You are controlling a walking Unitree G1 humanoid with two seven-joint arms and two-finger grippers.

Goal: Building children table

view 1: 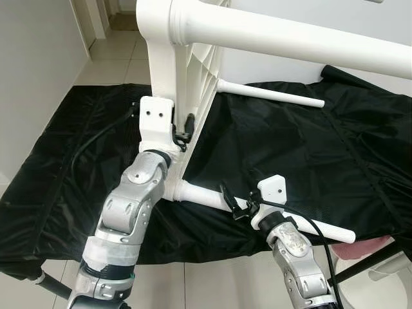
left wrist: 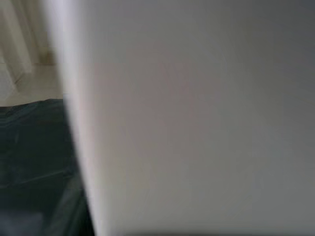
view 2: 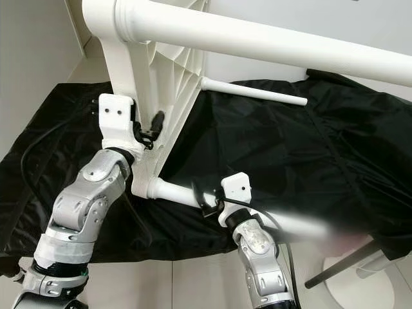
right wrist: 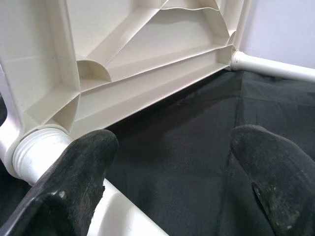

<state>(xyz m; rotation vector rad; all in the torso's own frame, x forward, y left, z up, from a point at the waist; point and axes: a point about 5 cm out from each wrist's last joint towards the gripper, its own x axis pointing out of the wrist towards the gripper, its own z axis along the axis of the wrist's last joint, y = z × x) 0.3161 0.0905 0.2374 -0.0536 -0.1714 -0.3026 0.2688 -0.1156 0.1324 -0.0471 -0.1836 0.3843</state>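
A white plastic children's table [view 1: 193, 71] stands on its side on a black sheet [view 1: 290, 148], ribbed underside [right wrist: 147, 59] facing right. One leg [view 1: 290, 38] juts out at the top. Another leg [view 1: 270, 93] lies farther back. The lowest leg [view 1: 322, 226] runs along the sheet to the right. My left gripper [view 1: 185, 127] is pressed against the tabletop's near rim, and its wrist view is a white blur. My right gripper [view 1: 239, 205] hangs open over the lowest leg near its socket. One of its fingers [right wrist: 74, 182] rests against that leg [right wrist: 34, 152].
Tiled floor borders the sheet in front and behind. A pale wall [view 1: 32, 64] stands on the left. A black cable [view 1: 96, 138] crosses the sheet's left part. At bottom right are a pink item [view 1: 364, 248], a black rod [view 1: 367, 261] and a white round object [view 1: 386, 283].
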